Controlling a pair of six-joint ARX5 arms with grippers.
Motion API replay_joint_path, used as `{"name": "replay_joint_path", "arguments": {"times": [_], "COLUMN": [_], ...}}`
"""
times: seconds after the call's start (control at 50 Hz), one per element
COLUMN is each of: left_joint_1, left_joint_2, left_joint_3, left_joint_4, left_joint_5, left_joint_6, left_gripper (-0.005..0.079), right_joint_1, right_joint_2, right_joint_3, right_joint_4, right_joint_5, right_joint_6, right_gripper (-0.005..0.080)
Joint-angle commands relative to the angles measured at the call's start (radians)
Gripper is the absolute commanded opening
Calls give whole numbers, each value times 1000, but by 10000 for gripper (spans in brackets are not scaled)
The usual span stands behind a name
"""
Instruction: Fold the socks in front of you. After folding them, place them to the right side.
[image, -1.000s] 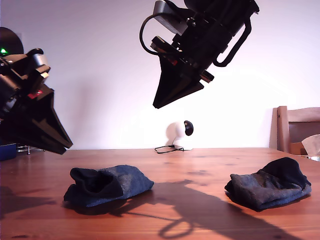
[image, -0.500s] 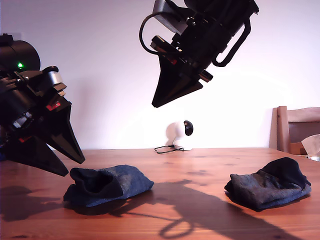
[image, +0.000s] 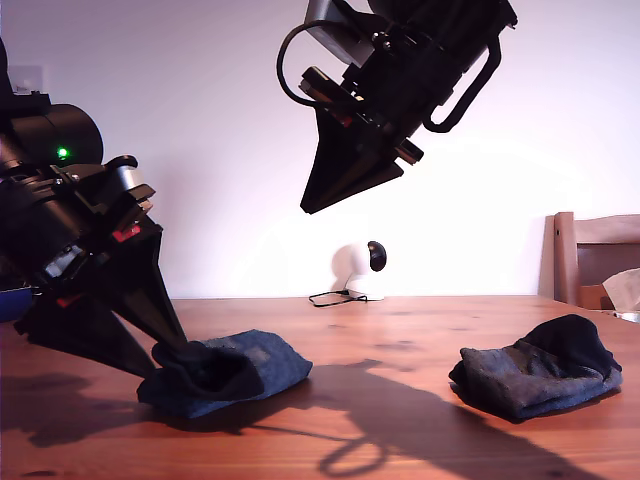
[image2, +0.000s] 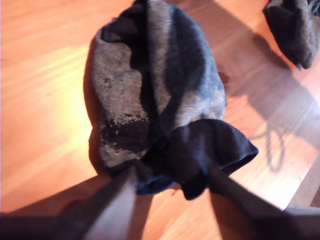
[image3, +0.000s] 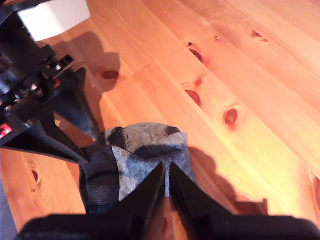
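Exterior view: warm pine table (image: 400, 400) with knots, plain white wall behind. A small white round device (image: 355, 268) with a dark cable sits at the table's far edge; a wooden chair (image: 595, 255) shows at the exterior view's right. The first sock (image: 225, 370), folded, blue-grey with a near-black cuff, lies toward the exterior view's left. The second sock (image: 535, 372), also folded, lies toward the exterior view's right, well apart from the first. My first gripper (image: 160, 352) is down at the first sock's dark cuff, jaws apart, tips touching or just at the fabric. Compared with a second ago it has come in from the exterior view's left and lower, and the sock's cuff end looks slightly nudged. My second gripper (image: 312, 205) hangs high above the table, hardly changed, the second sock unmoved. Green LED lit on the first arm. No readable writing.

First wrist view: the first sock (image2: 160, 100) fills the frame, dark cuff nearest the fingers (image2: 117, 192). Jaws are spread, one on each side of the cuff, not clamped. The second sock (image2: 295, 30) shows at a corner. Blurry.

Second wrist view: looks down on the table (image3: 240, 75), the first sock (image3: 135, 155) and my first gripper (image3: 92, 145) at its cuff. My second gripper (image3: 166, 172) has its fingertips nearly together, only a thin slit between, holding nothing.
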Motion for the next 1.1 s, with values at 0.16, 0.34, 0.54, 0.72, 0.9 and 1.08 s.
{"name": "replay_joint_path", "arguments": {"times": [0.16, 0.34, 0.54, 0.72, 0.9, 1.08], "left_joint_1": [-4, -4, -4, -4, -4, -3], "left_joint_2": [5, 5, 5, 4, 4, 4], "left_joint_3": [-3, -3, -2, 42, 106, 145], "left_joint_4": [13, 14, 23, 20, 1, -50], "left_joint_5": [71, 90, 97, 98, 98, 69], "left_joint_6": [-6, -5, 2, 1, 1, 25], "left_gripper": [175, -11, -24, -24, -24, -24], "right_joint_1": [3, 3, 3, 3, 3, 3], "right_joint_2": [-2, -2, -2, -2, -2, -2], "right_joint_3": [-11, -11, -11, -11, -11, -11], "right_joint_4": [-1, -2, -1, -1, -1, -2], "right_joint_5": [-8, -12, -26, -26, -26, -26], "right_joint_6": [1, 2, 2, 2, 2, 2], "right_gripper": [-11, -11, -11, -11, -11, -11]}}
